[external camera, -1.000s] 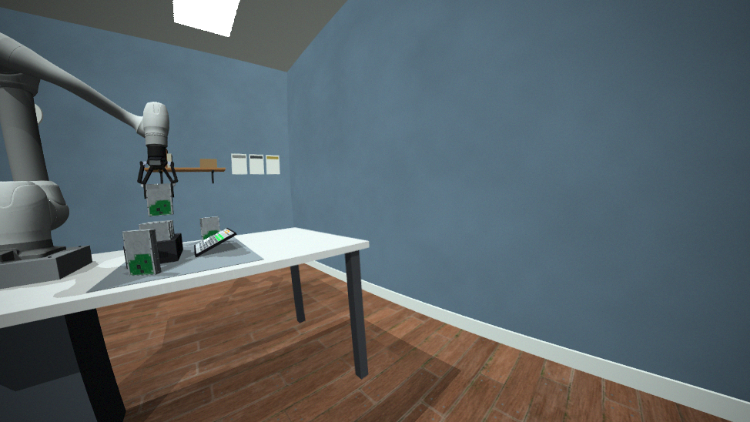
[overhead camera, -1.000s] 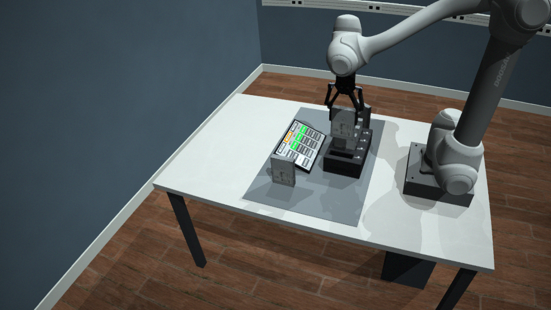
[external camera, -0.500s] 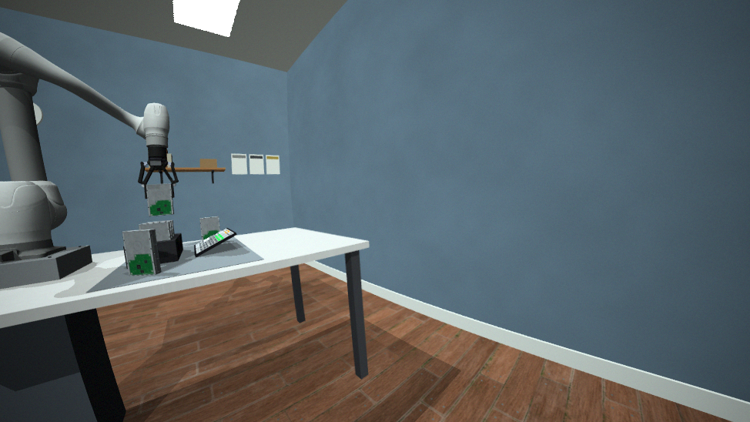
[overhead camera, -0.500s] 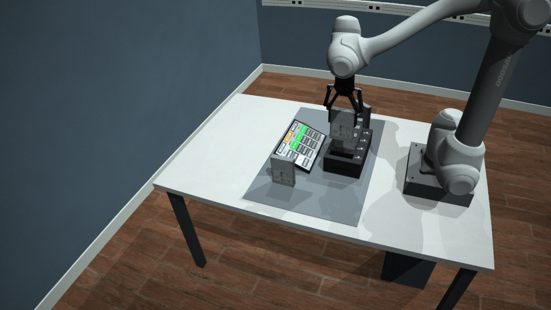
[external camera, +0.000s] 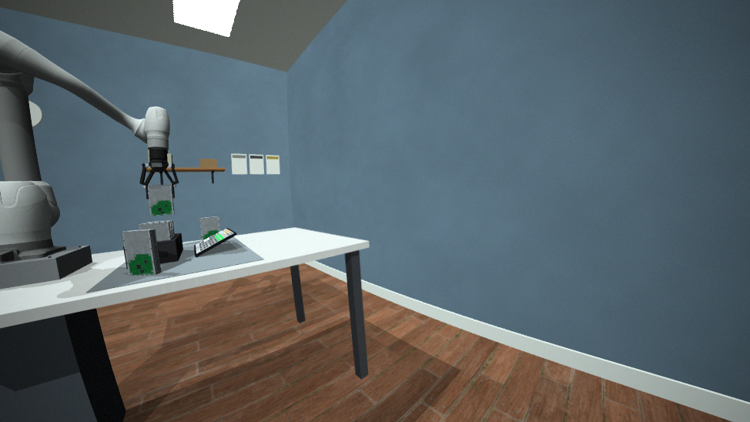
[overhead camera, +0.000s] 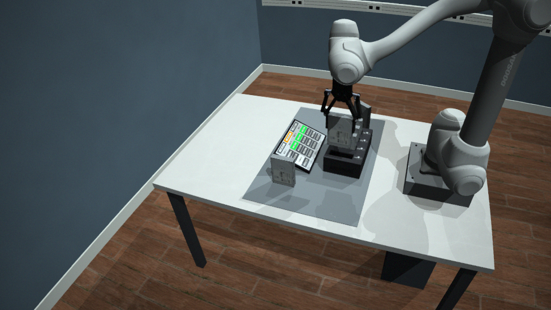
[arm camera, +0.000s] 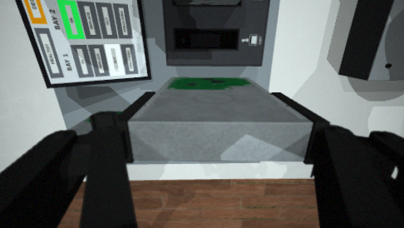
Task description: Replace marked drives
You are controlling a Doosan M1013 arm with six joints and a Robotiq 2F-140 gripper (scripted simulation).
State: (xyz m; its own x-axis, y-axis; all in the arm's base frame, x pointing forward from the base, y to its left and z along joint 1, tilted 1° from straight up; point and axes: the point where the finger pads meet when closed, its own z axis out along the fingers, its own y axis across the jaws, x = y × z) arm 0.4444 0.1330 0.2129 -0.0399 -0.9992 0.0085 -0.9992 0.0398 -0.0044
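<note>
My gripper (overhead camera: 340,124) (external camera: 160,194) (arm camera: 213,106) is shut on a grey drive (overhead camera: 339,134) (external camera: 160,189) (arm camera: 216,109), upright with its green board part low, in the air above the near end of the black dock (overhead camera: 340,168) (external camera: 170,250) (arm camera: 172,59). The bay 1 slot (overhead camera: 340,154) (arm camera: 206,39) is empty. Drives (external camera: 157,229) stand in the other bays, partly hidden. The screen (overhead camera: 308,142) (external camera: 216,243) (arm camera: 96,42) shows bay 1 lit white at OUT, three green OK cells and an orange DEGRADED field. No REPLACE cell is lit.
One loose drive (overhead camera: 283,172) (external camera: 209,226) stands upright on the mat (overhead camera: 339,218) (external camera: 230,256) near the screen. Another loose drive (overhead camera: 366,115) (external camera: 139,252) stands upright beyond the dock's far end. The robot base (overhead camera: 435,185) is beside the mat.
</note>
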